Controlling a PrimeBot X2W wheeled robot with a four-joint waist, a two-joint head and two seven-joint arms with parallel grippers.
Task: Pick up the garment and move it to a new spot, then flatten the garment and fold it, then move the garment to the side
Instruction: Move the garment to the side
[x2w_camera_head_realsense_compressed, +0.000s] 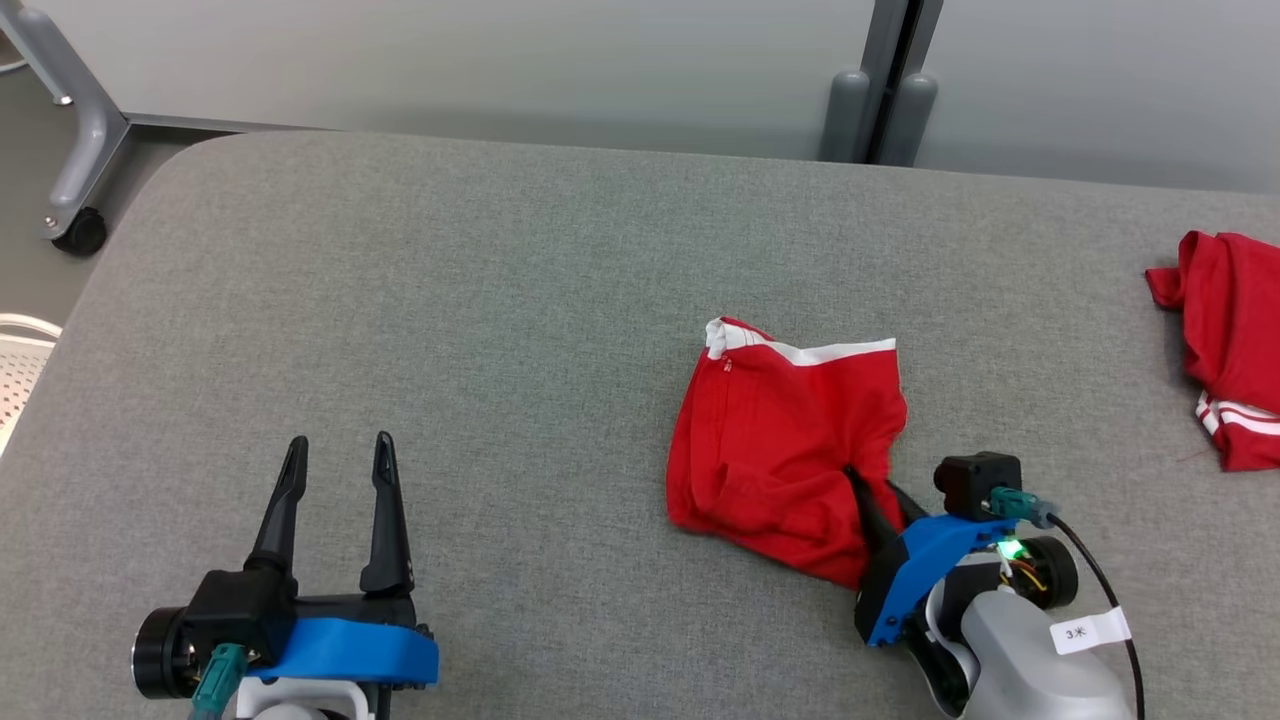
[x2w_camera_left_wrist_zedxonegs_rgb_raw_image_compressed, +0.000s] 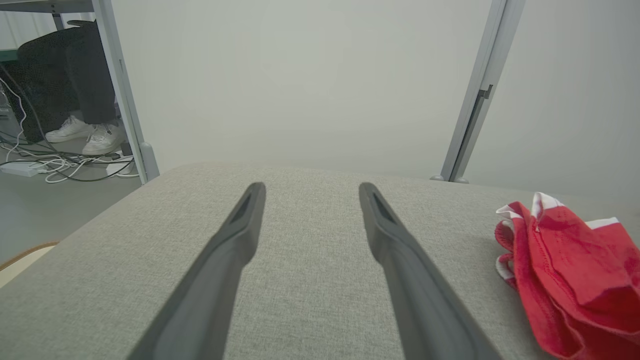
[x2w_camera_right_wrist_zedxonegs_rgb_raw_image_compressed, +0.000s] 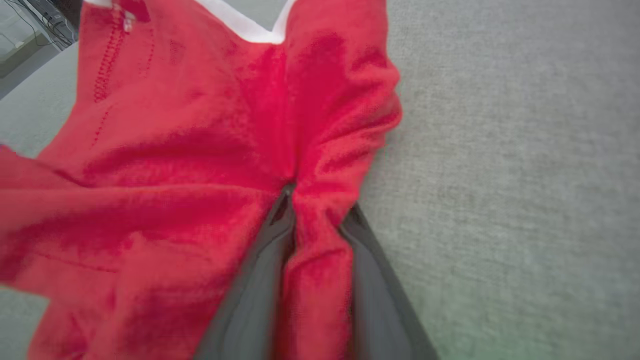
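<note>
The grey padded table (x2w_camera_head_realsense_compressed: 500, 300) holds the red garment (x2w_camera_head_realsense_compressed: 770, 430), crumpled right of centre. I take it at its near-right edge for lifting: my right gripper (x2w_camera_head_realsense_compressed: 872, 490), angled low toward far-left, pinches a ridge of cloth. My left gripper (x2w_camera_head_realsense_compressed: 340, 440) rests near left, fingers spread wide, empty.

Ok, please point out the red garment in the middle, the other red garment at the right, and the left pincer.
red garment in the middle (x2w_camera_head_realsense_compressed: 770, 430): head view, its flat red cloth.
other red garment (x2w_camera_head_realsense_compressed: 1235, 320): head view, its red upper fold.
left pincer (x2w_camera_head_realsense_compressed: 340, 442): head view, midway between fingertips.
</note>
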